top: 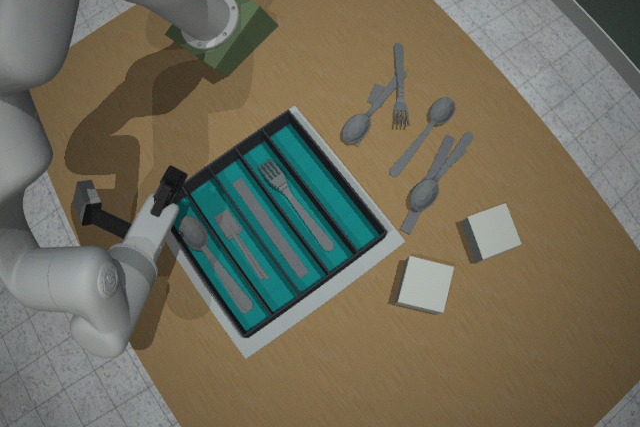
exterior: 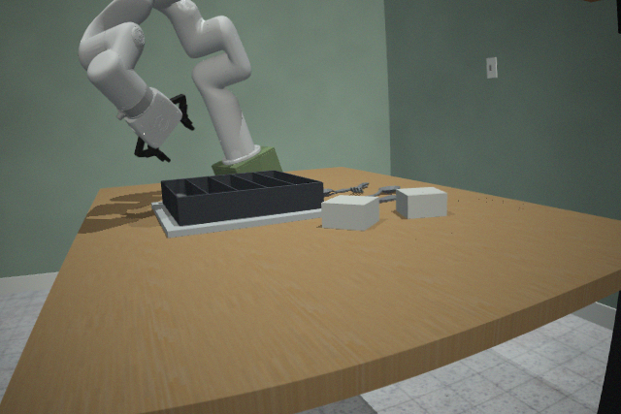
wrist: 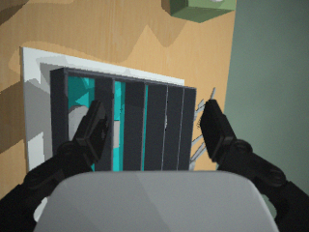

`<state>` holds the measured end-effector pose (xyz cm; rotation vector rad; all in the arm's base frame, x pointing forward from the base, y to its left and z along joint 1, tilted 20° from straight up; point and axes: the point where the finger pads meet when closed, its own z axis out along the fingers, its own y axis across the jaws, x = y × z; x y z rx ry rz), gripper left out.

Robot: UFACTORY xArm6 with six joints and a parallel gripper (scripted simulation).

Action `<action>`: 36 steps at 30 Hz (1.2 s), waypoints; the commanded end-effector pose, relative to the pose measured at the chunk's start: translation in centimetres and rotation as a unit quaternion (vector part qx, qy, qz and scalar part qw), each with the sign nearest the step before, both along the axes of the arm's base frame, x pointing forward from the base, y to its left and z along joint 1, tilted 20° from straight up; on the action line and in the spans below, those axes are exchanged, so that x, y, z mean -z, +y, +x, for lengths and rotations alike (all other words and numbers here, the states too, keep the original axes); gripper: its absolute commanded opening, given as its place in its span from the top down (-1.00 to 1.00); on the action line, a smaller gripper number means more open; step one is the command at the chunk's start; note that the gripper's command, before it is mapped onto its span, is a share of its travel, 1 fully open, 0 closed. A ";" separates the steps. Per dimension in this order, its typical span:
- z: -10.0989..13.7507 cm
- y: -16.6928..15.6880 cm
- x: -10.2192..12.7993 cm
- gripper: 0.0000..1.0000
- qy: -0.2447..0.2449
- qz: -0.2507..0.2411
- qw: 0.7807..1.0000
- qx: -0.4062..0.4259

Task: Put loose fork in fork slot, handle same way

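Observation:
The loose fork [top: 399, 85] lies on the counter right of the tray, its tines towards the camera and its handle crossing the handle of a spoon [top: 356, 127]. The black tray [top: 284, 217] has five teal slots. The fourth from the left holds one fork [top: 297, 205], tines at the upper-left end and handle at the lower right. My gripper [top: 126, 193] is open and empty, up in the air by the tray's left end, far from the loose fork. It also shows in the side view [exterior: 176, 143] and the wrist view [wrist: 154, 113].
The other slots hold a spoon [top: 214, 262], a spatula-like piece [top: 240, 246] and a knife [top: 271, 228]; the rightmost is empty. More spoons [top: 423, 135] and knives [top: 449, 153] lie on the counter. Two white blocks [top: 423, 283] [top: 491, 238] stand right of the tray. The green arm base [top: 224, 32] is behind.

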<state>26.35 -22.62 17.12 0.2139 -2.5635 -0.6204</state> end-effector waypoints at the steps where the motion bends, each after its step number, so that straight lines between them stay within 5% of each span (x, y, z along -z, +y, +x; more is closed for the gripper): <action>1: 0.1 0.0 -0.1 -1.00 -0.001 -0.001 1.000 0.000; 23: 0.2 0.4 0.0 -1.00 -0.004 -0.006 1.000 0.005; 36: 1.2 7.5 2.5 -1.00 -0.043 -0.083 0.992 0.089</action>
